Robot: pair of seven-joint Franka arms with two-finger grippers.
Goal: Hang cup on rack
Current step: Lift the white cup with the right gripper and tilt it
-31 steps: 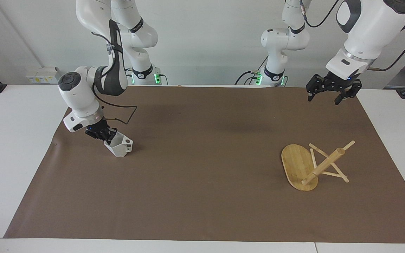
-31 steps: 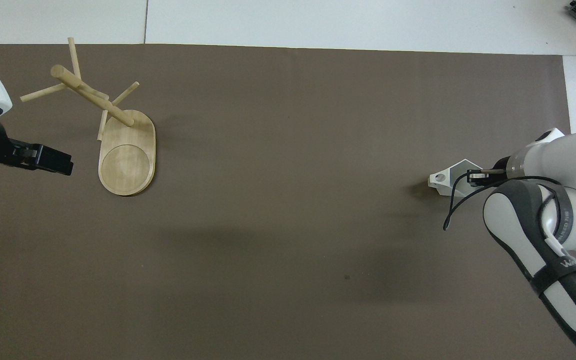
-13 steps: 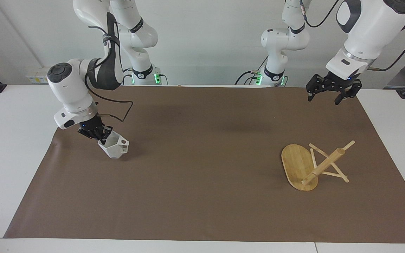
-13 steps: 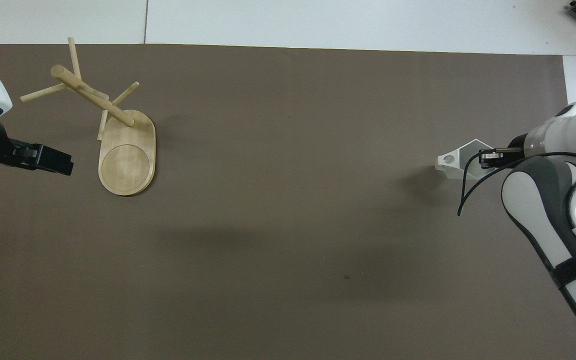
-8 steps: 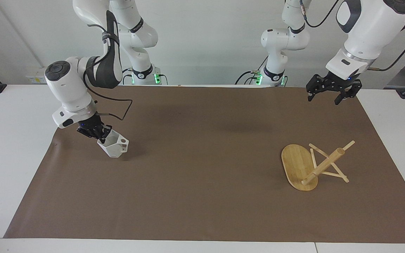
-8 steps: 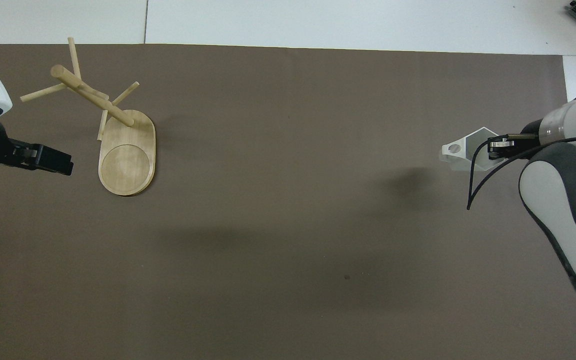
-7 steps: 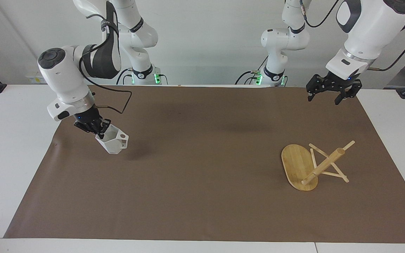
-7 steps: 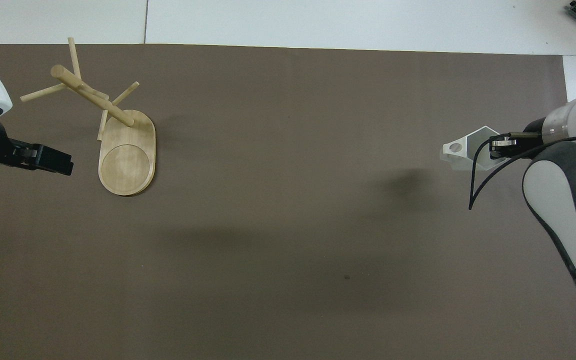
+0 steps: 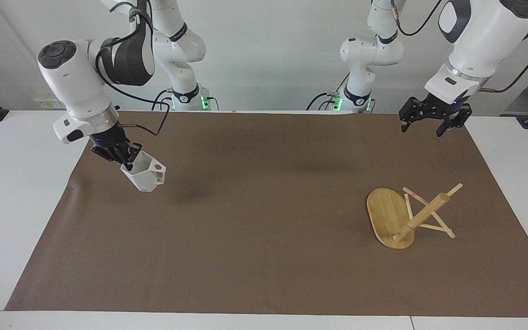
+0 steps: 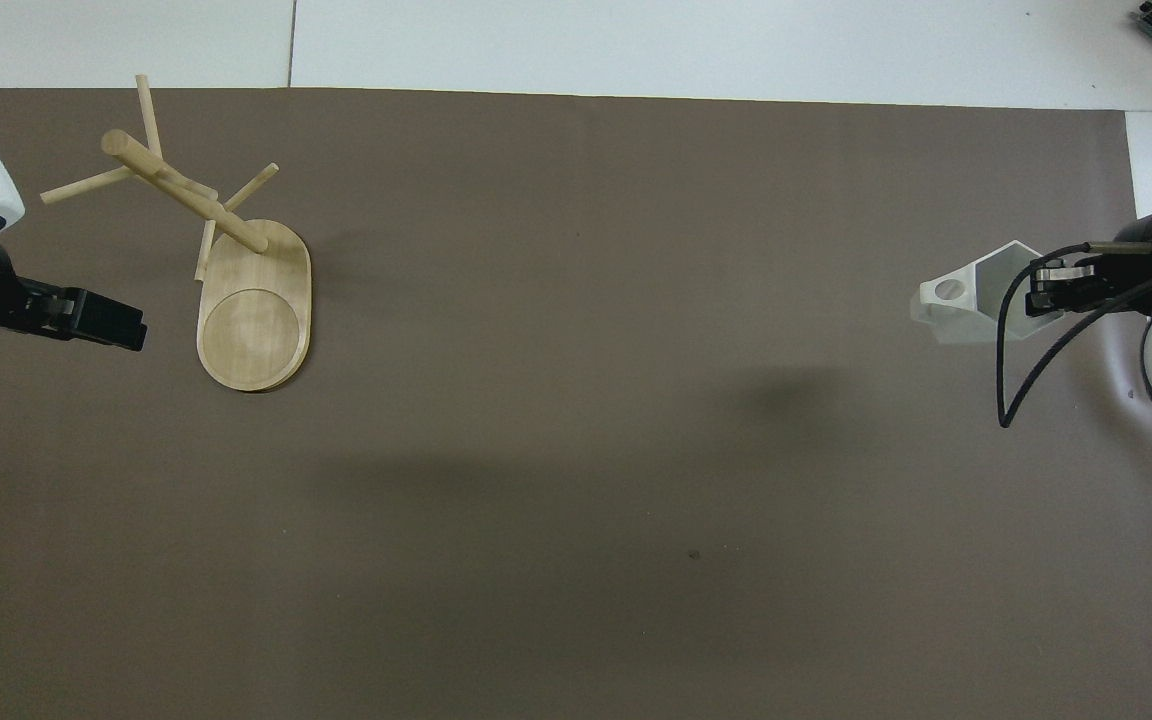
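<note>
Above the mat (image 9: 264,256), white faceted cup (image 9: 145,176) (tilted)

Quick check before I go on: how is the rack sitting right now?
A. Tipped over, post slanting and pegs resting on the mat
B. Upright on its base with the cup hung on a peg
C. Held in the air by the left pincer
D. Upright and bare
D: the rack stands upright, its oval base flat on the mat and its post bare, while the cup is in the right pincer, off the mat.
</note>
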